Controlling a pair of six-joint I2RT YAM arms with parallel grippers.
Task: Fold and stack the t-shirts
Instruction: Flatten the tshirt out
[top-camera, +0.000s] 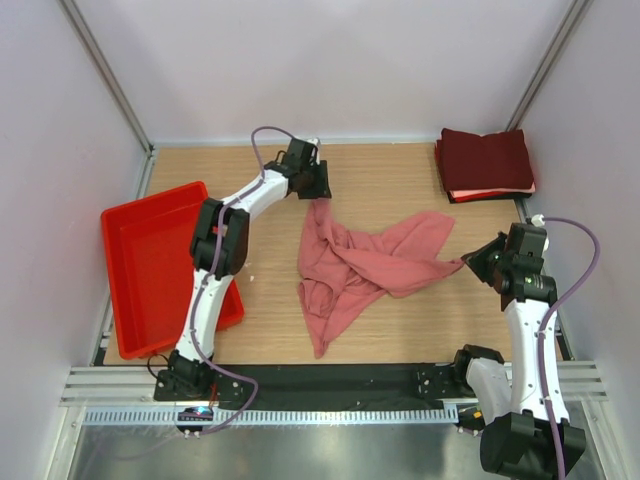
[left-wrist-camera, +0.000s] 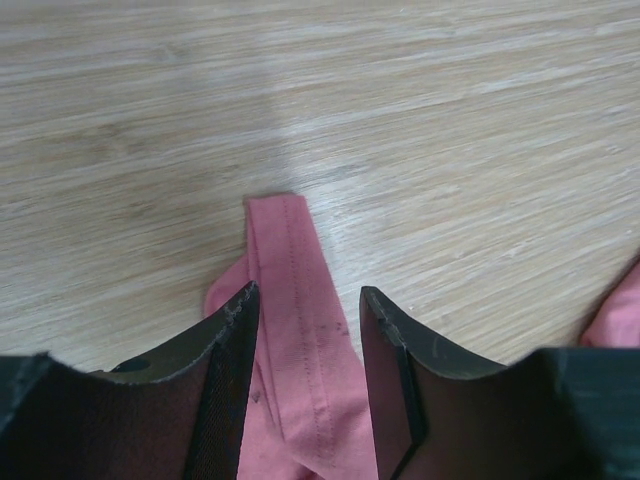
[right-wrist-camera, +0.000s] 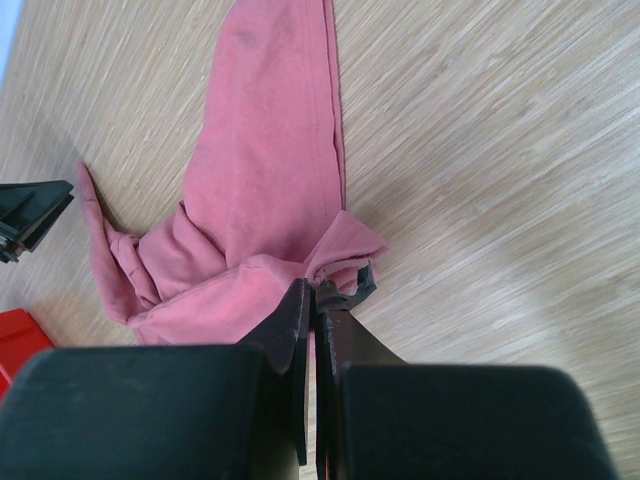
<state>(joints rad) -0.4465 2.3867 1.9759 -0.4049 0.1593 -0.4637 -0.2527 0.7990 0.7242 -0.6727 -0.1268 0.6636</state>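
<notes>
A salmon-pink t-shirt (top-camera: 365, 265) lies crumpled in the middle of the table. My left gripper (top-camera: 318, 192) is at its far tip; in the left wrist view (left-wrist-camera: 305, 300) the jaws stand open astride a hemmed strip of the shirt (left-wrist-camera: 300, 340). My right gripper (top-camera: 468, 262) is at the shirt's right corner; in the right wrist view (right-wrist-camera: 318, 295) it is shut on an edge of the pink cloth (right-wrist-camera: 260, 200). A stack of folded dark maroon t-shirts (top-camera: 486, 162) with a thin pale layer sits at the back right.
A red plastic tray (top-camera: 160, 265) stands at the left, partly under the left arm. White walls close in the back and sides. A black strip runs along the table's near edge.
</notes>
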